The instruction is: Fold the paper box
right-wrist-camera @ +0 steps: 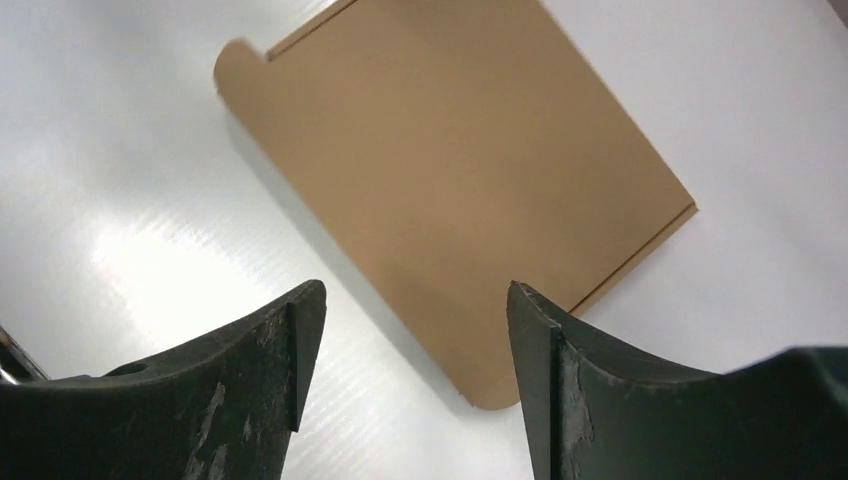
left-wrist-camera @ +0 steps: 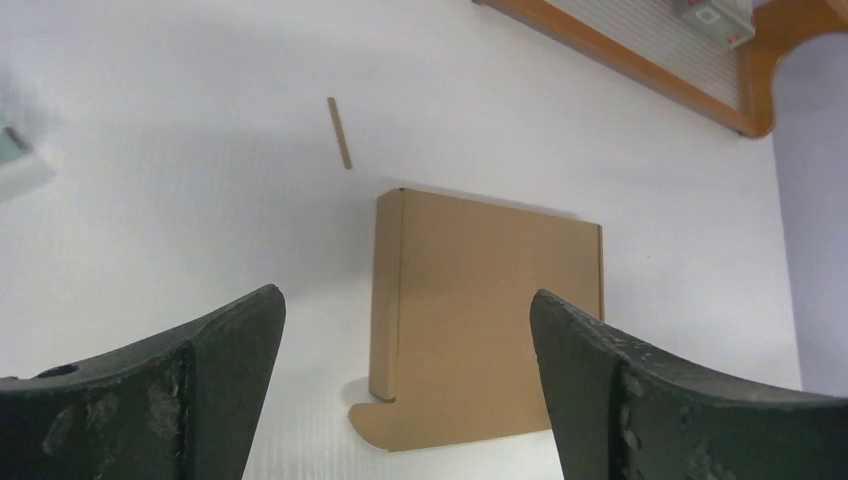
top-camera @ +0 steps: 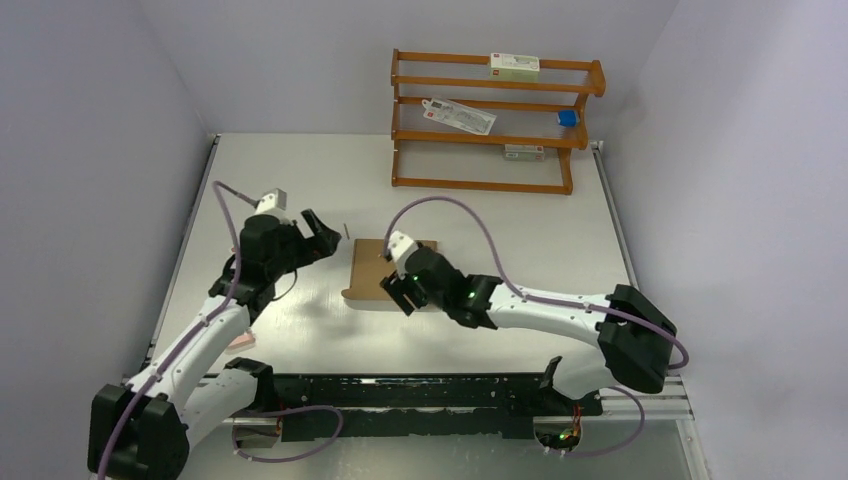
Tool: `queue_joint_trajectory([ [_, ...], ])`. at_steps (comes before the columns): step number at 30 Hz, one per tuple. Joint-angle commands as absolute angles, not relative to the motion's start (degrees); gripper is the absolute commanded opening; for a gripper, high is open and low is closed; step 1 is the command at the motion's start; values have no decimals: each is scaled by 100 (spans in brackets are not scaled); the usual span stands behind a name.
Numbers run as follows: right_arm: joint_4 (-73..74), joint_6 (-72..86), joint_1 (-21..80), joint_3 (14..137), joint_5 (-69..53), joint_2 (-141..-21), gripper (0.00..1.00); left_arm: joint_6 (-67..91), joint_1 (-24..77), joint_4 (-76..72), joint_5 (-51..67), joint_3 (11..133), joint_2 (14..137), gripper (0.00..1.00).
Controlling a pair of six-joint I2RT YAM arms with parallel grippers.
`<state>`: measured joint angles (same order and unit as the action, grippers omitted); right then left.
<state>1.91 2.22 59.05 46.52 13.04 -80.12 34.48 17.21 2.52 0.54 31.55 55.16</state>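
The left hand [top-camera: 322,232] hovers with its jaws wide apart and nothing between them. It sits well above the bench [top-camera: 300,180], at about 9 o'clock from the paper box [top-camera: 378,268]. Its own camera looks down between the two dark fingers [left-wrist-camera: 215,350] at the box lying flat beyond them, clear of both.

The right hand [top-camera: 403,296] hangs over the near edge of the box, at about 6 o'clock on it. Its jaws are also parted and grip nothing; the brown lid shows through the gap, apart from the fingers.

The box lies near the middle of the bench, closed into a flat rectangle with its lid down. A rounded tab [left-wrist-camera: 368,418] pokes out at the near-left corner, and the right wrist view shows another rounded ear at a second corner. A thin brown strip [top-camera: 346,232] lies loose on the bench at about 11 o'clock from the box, between it and the left hand. A wooden rack [top-camera: 495,120] with small cartons stands well apart at 1 o'clock, and a small pink item [top-camera: 240,342] lies near the left arm at 8 o'clock.

The folding looks nearly done, with both hands free of the box. If the protruding tabs are meant to sit inside, the next move calls for one hand to steady the lid while the other presses each tab in. Otherwise the arms only need to draw clear.
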Motion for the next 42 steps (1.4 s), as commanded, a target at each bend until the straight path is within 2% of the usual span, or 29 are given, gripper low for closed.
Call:
queue_joint_trajectory([
  [1,603,-872,6468,4796,2024,-8287,71,3602,1079,763,919,3288,5285,97],
  [8,238,-1777,7440,4858,3119,-9095,71,3349,535,1086,1321,3454,5313,97],
  [15,-963,-2839,7684,4818,4521,-9993,62,3188,527,939,1664,3395,5612,97],
  [23,-1469,-3352,7690,4915,4532,-10683,52,3364,527,531,1863,3209,5930,92],
  [31,-1483,-3389,7602,4968,4481,-10549,32,3274,530,821,1779,3446,5845,92],
  [37,-1162,-3268,7367,5080,4146,-10210,8,3068,530,1161,1731,3798,5733,92],
  [42,-408,-2963,7264,5389,3832,-10011,2,2753,536,1498,1774,4114,5737,92],
])
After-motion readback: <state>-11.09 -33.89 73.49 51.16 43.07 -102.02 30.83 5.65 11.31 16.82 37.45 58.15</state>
